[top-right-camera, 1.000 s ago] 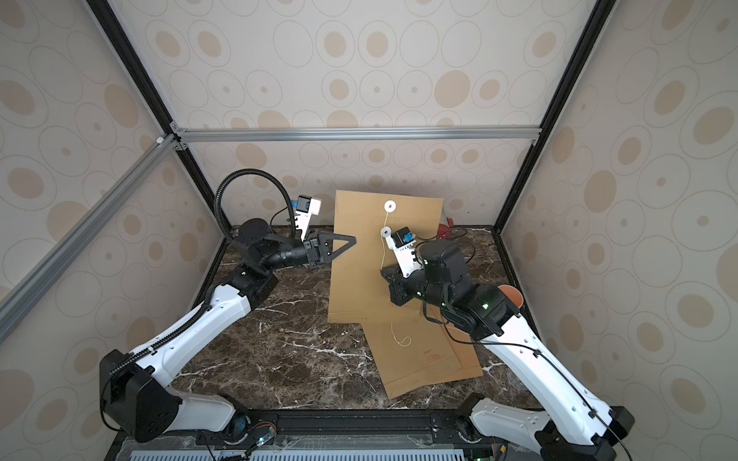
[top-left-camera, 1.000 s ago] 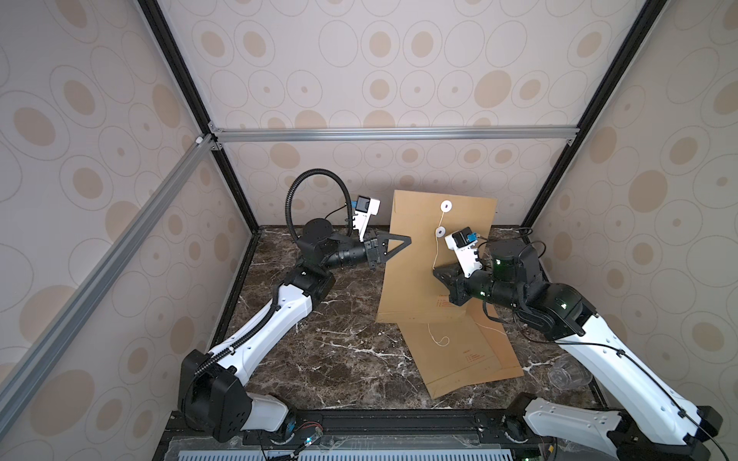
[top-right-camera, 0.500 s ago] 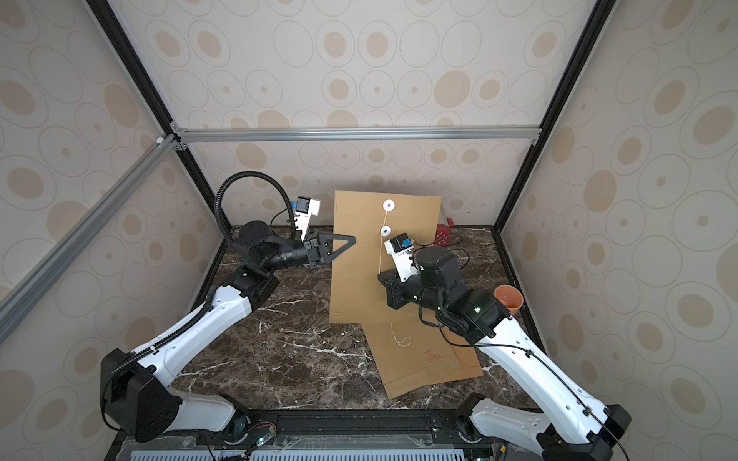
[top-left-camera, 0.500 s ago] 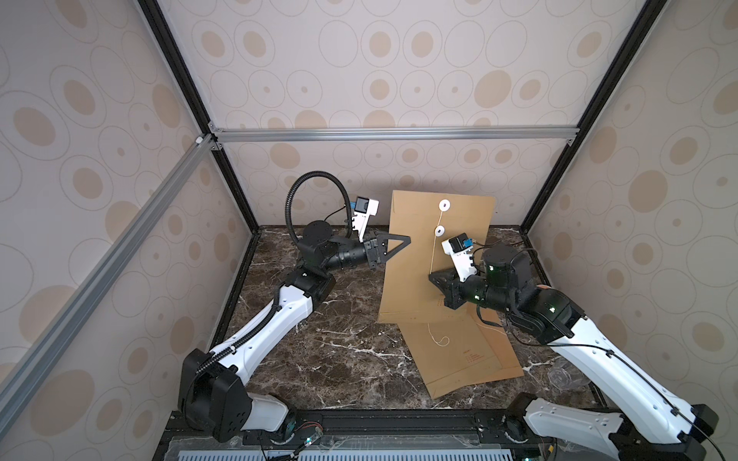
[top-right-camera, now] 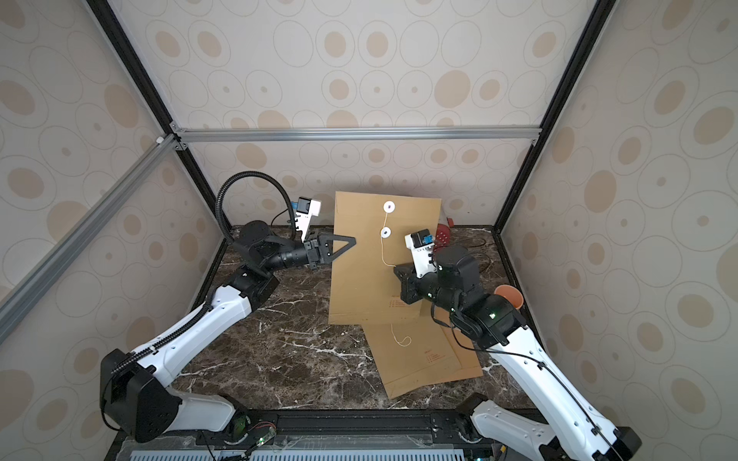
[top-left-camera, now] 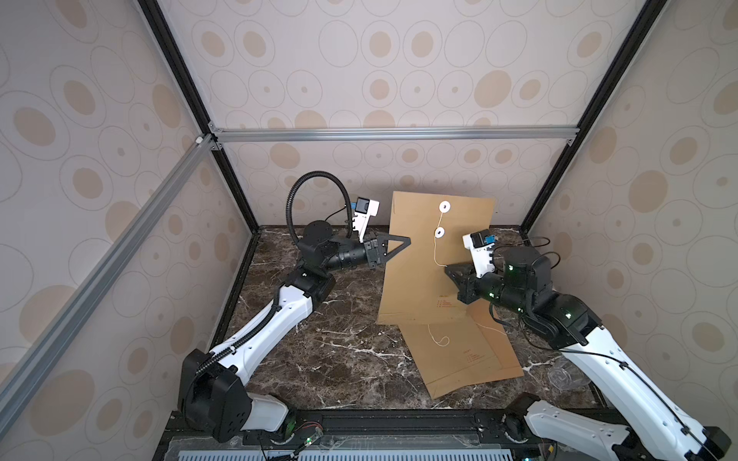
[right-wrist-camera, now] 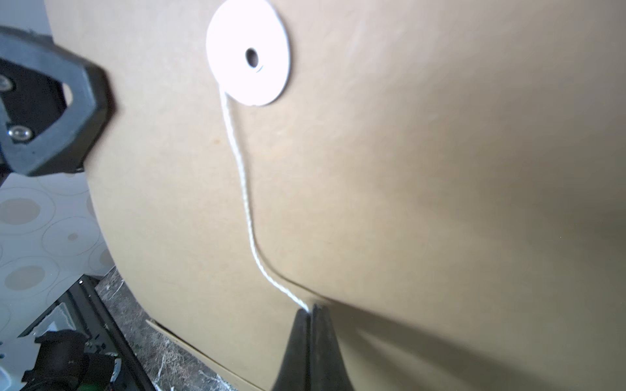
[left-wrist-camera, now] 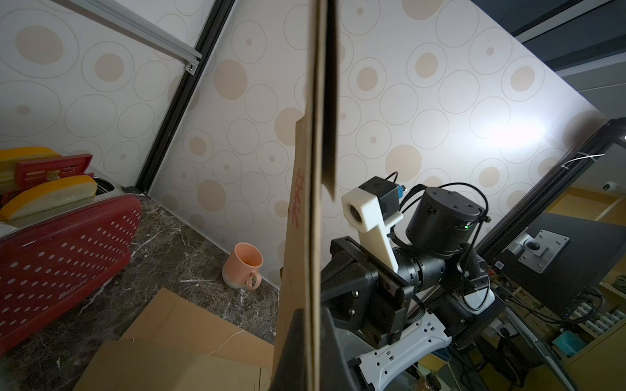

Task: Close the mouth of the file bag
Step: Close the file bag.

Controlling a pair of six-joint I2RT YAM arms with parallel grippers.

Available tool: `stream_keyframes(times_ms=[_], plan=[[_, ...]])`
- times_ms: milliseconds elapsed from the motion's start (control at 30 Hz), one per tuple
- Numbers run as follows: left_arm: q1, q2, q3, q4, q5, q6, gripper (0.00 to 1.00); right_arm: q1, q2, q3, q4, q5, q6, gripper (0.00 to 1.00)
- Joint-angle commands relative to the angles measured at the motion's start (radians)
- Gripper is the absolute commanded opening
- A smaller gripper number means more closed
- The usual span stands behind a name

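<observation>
A brown paper file bag (top-left-camera: 415,279) (top-right-camera: 359,279) stands upright at the back of the table. My left gripper (top-left-camera: 407,240) (top-right-camera: 353,240) (left-wrist-camera: 313,315) is shut on its left edge, which runs between the two fingers in the left wrist view. The flap (left-wrist-camera: 330,135) is folded down and stands slightly off the body. A white string (right-wrist-camera: 244,169) (top-left-camera: 435,249) hangs from the upper white disc (top-left-camera: 444,206), passes the lower disc (top-left-camera: 440,232) (right-wrist-camera: 249,50) and ends in my right gripper (top-left-camera: 448,269) (top-right-camera: 396,268) (right-wrist-camera: 310,306), which is shut on it in front of the bag.
A second file bag (top-left-camera: 459,359) lies flat on the marble table (top-left-camera: 319,359), partly under the upright one, with a loose string. A red rack (left-wrist-camera: 67,243) and a pink mug (left-wrist-camera: 244,267) stand behind the bag. A clear cup (top-left-camera: 563,375) sits by the right arm.
My right gripper has shifted sideways with the string, first left and then back right. The left gripper has kept still on the bag's edge.
</observation>
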Motion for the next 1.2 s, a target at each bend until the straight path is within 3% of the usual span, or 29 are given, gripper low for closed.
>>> stream_keyframes(times_ms=[0,600,1167], plan=[[-0.008,-0.035,0.037,0.009,0.018,0.025,0.0,-0.054,-0.029,-0.009,-0.023,-0.028,-0.008,0.0],[-0.009,-0.016,0.043,-0.025,0.017,0.055,0.0,-0.287,-0.027,0.005,-0.045,-0.185,-0.024,0.0],[-0.017,-0.002,0.055,-0.089,0.01,0.096,0.0,-0.312,0.055,0.2,-0.128,-0.179,-0.1,0.0]])
